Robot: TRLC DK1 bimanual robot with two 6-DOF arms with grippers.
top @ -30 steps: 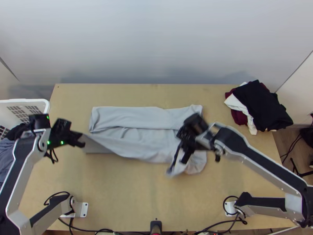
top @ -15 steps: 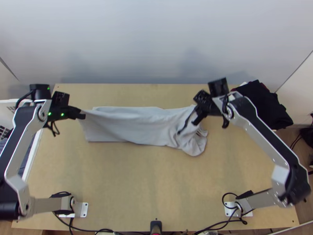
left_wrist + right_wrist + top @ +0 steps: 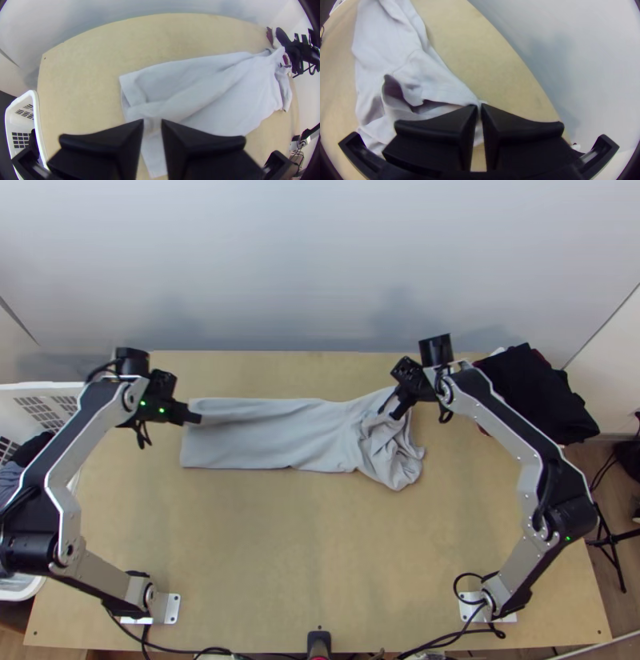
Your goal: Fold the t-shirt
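Near the back of the table the light grey t-shirt (image 3: 264, 436) lies as a long folded strip, smooth at its left part and bunched at its right end. At the strip's back left corner is my left gripper (image 3: 194, 418); in the left wrist view a narrow gap parts the fingertips of this left gripper (image 3: 152, 121), with the shirt (image 3: 206, 96) visible below them. My right gripper (image 3: 389, 407) is at the bunched end's back edge. In the right wrist view the right gripper (image 3: 479, 106) is shut on a pulled-up bit of shirt (image 3: 446, 86).
A pile of dark clothes (image 3: 532, 392) lies on the table's back right corner. Beside the left edge stands a white basket (image 3: 44, 390) with clothes in it. Bare tabletop (image 3: 304, 548) stretches in front of the shirt.
Both grippers went toward the back, then the left one moved right. The shirt's front part came back with them, narrowing the strip, and its left end now lies lower and slacker.
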